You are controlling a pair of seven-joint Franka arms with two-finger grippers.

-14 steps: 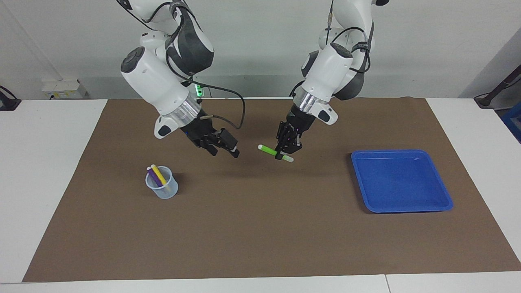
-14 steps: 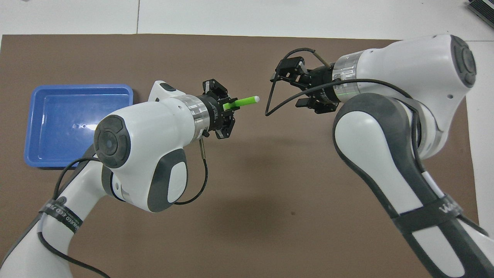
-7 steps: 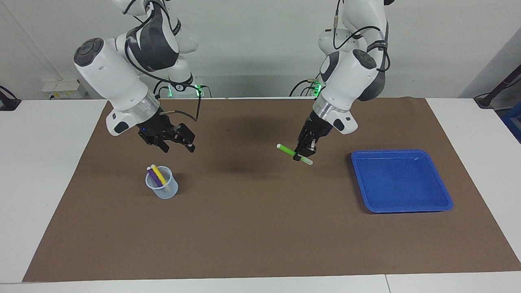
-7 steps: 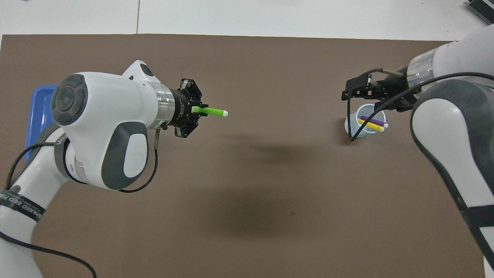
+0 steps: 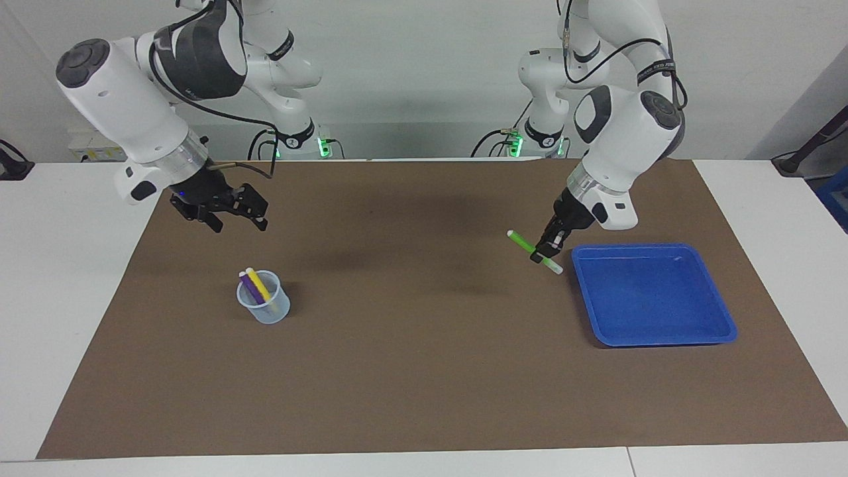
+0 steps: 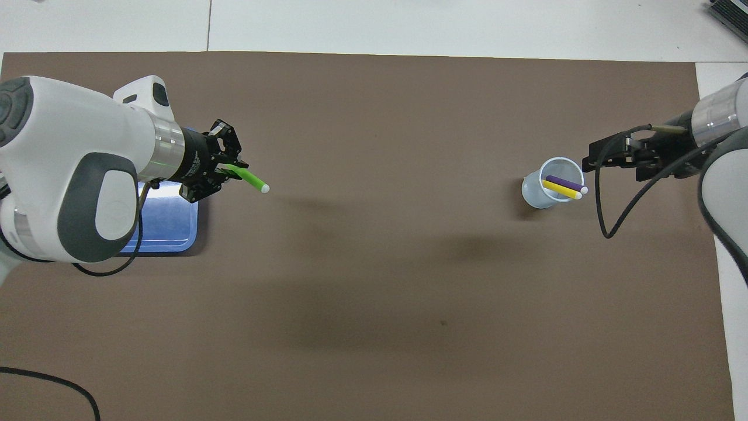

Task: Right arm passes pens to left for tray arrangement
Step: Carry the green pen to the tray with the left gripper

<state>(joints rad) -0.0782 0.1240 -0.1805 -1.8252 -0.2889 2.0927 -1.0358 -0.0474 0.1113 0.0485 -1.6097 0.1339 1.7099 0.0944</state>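
Brown mat below: left gripper pinching green pen beside tray; next, lower it in. Right gripper spread.

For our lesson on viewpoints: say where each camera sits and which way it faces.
Facing view: high across the table, looking at the robots; both arms are cut off at the top.
Overhead view: high above the robots' end, looking steeply down; forearms and grippers show.
Shared: left gripper holding green pen, open right gripper, cup, tray.
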